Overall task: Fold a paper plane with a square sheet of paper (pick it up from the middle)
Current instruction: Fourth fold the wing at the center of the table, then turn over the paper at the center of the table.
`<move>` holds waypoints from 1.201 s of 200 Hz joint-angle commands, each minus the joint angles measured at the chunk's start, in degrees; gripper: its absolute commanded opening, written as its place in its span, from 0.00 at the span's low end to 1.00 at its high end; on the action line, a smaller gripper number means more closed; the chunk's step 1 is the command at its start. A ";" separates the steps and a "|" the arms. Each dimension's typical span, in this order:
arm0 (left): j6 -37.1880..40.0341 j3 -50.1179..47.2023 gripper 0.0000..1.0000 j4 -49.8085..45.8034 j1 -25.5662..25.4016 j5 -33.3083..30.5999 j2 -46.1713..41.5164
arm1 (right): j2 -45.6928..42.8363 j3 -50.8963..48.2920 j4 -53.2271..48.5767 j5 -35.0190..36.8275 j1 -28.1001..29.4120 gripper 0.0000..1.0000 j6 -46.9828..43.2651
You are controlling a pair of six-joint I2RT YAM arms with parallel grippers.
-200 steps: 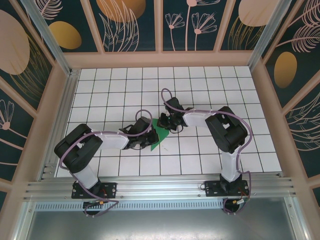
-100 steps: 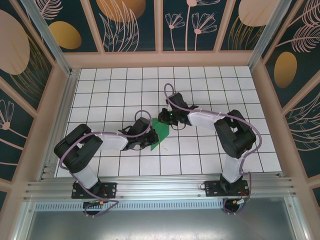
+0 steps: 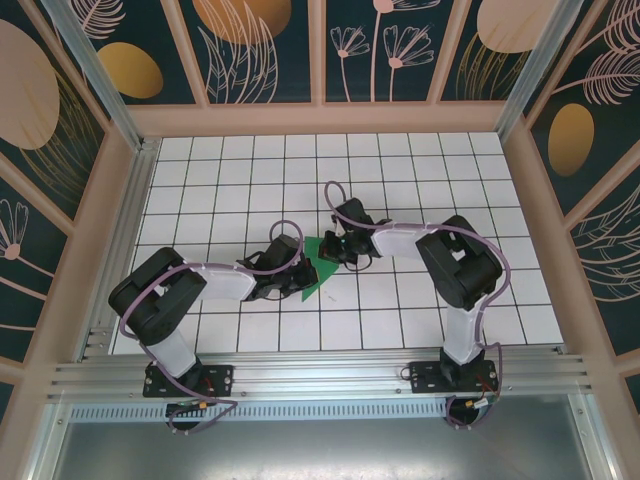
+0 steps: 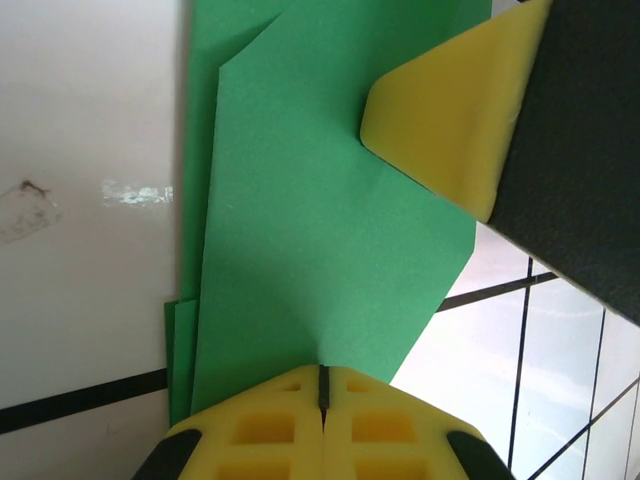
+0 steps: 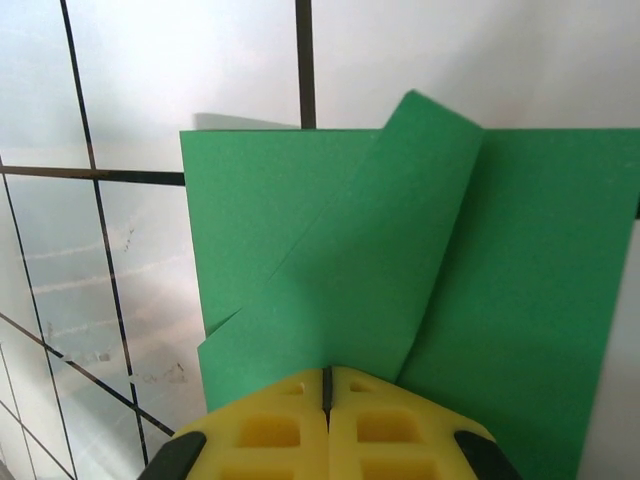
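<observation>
The square sheet of paper (image 3: 322,270), bright green and partly folded, lies on the white tiles between both arms. My left gripper (image 3: 297,278) is shut, its yellow tips (image 4: 322,372) set down on the paper's (image 4: 320,220) near edge, where stacked layers show at the left. My right gripper (image 3: 336,248) reaches in from the far side. It is shut (image 5: 327,375) on the base of a raised, folded-over flap (image 5: 400,260) of the paper (image 5: 540,280). One of the right gripper's yellow fingers (image 4: 450,110) shows in the left wrist view, resting over the paper.
The white gridded table (image 3: 420,170) is walled by a wooden frame (image 3: 320,120) at the back and sides. A metal rail (image 3: 320,380) runs along the near edge, where both arm bases stand.
The right gripper has closed on the paper's flap after shifting slightly away and back. The left gripper has held still and shut.
</observation>
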 commanded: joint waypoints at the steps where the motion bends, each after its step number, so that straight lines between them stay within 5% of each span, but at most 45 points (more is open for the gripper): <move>1: 0.41 -2.59 0.00 -4.79 0.06 1.03 3.31 | 2.72 1.79 -0.64 2.10 -1.73 0.07 -1.93; 183: 0.36 -4.46 0.00 -3.09 0.04 3.28 3.14 | 6.27 11.80 -2.01 5.45 -12.03 0.12 -8.46; 240: 1.78 2.11 0.33 -5.08 0.52 1.39 -8.91 | -8.35 1.34 -0.25 2.62 -10.59 0.44 -8.37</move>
